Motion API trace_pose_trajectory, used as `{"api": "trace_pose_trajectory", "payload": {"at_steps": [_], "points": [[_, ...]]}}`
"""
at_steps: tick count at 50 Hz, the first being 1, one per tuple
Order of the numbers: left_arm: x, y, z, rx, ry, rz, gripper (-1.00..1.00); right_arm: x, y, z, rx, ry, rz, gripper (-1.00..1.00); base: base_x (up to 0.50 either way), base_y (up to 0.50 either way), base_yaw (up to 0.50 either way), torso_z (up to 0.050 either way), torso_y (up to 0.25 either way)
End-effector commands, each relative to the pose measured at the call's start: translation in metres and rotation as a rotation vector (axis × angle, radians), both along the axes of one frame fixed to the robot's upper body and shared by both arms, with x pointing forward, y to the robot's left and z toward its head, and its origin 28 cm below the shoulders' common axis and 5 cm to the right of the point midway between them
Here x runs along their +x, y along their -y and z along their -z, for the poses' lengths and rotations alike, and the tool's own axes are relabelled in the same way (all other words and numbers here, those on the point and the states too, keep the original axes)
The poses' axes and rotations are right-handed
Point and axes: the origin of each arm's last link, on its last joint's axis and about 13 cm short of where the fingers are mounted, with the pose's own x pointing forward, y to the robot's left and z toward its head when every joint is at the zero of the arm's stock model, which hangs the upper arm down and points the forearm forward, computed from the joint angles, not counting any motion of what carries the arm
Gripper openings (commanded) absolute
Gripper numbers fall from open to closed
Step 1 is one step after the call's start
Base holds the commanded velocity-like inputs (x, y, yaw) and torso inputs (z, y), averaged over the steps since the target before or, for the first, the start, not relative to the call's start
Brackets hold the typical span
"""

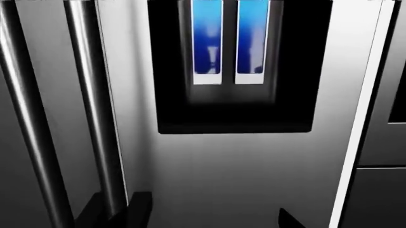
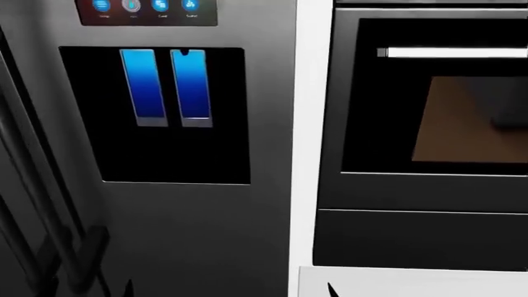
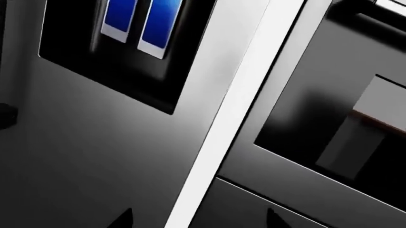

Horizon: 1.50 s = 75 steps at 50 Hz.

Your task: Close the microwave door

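Note:
The microwave and its door are out of view in all three views. My left gripper (image 1: 212, 219) is open, and only its dark fingertips (image 1: 138, 209) show, close in front of a steel fridge door (image 1: 241, 171). My right gripper (image 3: 198, 219) is open too, and its fingertips (image 3: 123, 219) straddle the white strip (image 3: 235, 109) between the fridge and a black built-in oven (image 3: 317, 118). Neither gripper holds anything.
The fridge has a black dispenser recess (image 2: 165, 117) with two blue paddles and a touch panel (image 2: 148, 9) above it. Vertical bar handles (image 1: 95, 118) run along the door's edge. The oven (image 2: 429, 111) has a white handle (image 2: 454, 52), a glass window and a dark panel (image 2: 421, 238) below.

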Motion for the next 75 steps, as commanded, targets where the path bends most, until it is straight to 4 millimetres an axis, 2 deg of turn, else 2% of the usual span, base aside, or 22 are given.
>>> {"api": "trace_pose_trajectory", "payload": {"at_steps": [1,19,25,27,33,34,36,39,41,49,54,60,75], "points": [[0.001,0.000,0.000,0.001,0.002,-0.001,1.00,-0.001,-0.002,0.000,-0.044,0.028,-0.029,1.00,0.50,0.00,0.00,0.000,0.000],[0.000,0.000,0.000,0.004,0.008,-0.004,1.00,0.000,-0.001,0.002,-0.075,0.012,0.005,1.00,0.50,0.00,0.00,0.000,0.000],[-0.001,0.000,-0.004,0.031,0.043,-0.009,1.00,-0.001,-0.002,0.000,-0.057,0.039,-0.005,1.00,0.00,0.00,0.00,0.000,0.000],[-0.007,0.004,-0.020,0.247,0.174,-0.068,1.00,-0.003,-0.002,-0.002,-0.072,0.074,-0.011,1.00,0.00,0.00,0.00,0.000,0.000],[-0.031,0.003,-0.051,0.347,0.444,-0.127,1.00,-0.017,-0.008,-0.030,-0.177,0.359,-0.034,1.00,0.00,0.00,0.00,0.000,0.000],[-0.041,0.003,-0.066,0.424,0.509,-0.157,1.00,-0.024,-0.011,-0.041,-0.239,0.484,-0.036,1.00,0.00,0.00,0.00,0.000,0.000],[-0.049,0.006,-0.079,0.515,0.567,-0.169,1.00,-0.031,-0.013,-0.053,-0.270,0.579,-0.036,1.00,0.00,0.00,0.00,0.000,0.000],[-0.064,0.010,-0.103,0.598,0.659,-0.180,1.00,-0.041,-0.018,-0.073,-0.318,0.687,-0.033,1.00,0.00,0.00,0.00,0.000,0.000],[-0.069,0.010,-0.109,0.613,0.692,-0.184,1.00,-0.045,-0.021,-0.082,-0.334,0.737,-0.039,1.00,0.00,0.00,0.00,0.000,0.000],[-0.078,0.007,-0.111,0.606,0.746,-0.216,1.00,-0.054,-0.030,-0.096,-0.354,0.821,-0.052,1.00,0.00,0.00,0.00,0.000,0.000],[-0.079,0.006,-0.111,0.605,0.754,-0.241,1.00,-0.055,-0.030,-0.097,-0.344,0.834,-0.045,1.00,0.00,0.00,0.00,0.000,0.000],[-0.090,0.002,-0.117,0.634,0.782,-0.286,1.00,-0.056,-0.019,-0.111,-0.229,0.907,0.097,1.00,0.00,0.00,0.00,0.000,0.000],[-0.091,0.003,-0.119,0.644,0.798,-0.300,1.00,-0.057,-0.021,-0.110,-0.247,0.912,0.087,1.00,0.00,0.00,0.00,0.000,0.000]]}}
